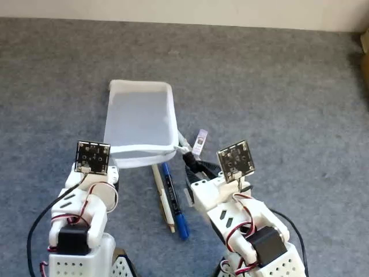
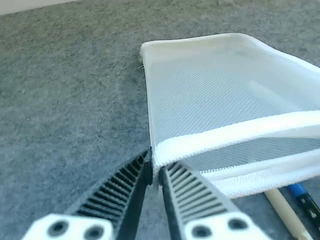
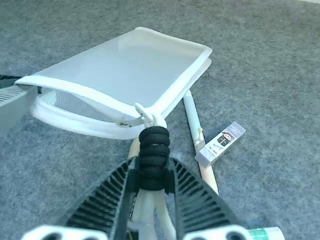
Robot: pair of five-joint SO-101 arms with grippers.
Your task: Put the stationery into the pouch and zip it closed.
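Pouch (image 1: 140, 115) on grey carpet (image 1: 277, 86); left end effector (image 2: 155, 172) clamps it and right end effector (image 3: 152, 167) clamps its zipper pull.

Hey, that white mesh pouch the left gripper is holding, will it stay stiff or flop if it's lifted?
Probably floppy: the pouch is thin see-through mesh, its mouth bowing between the left gripper at one corner and the right gripper on the black zipper pull. Likely light, since it looks empty. Pushed, it would likely crumple rather than slide.
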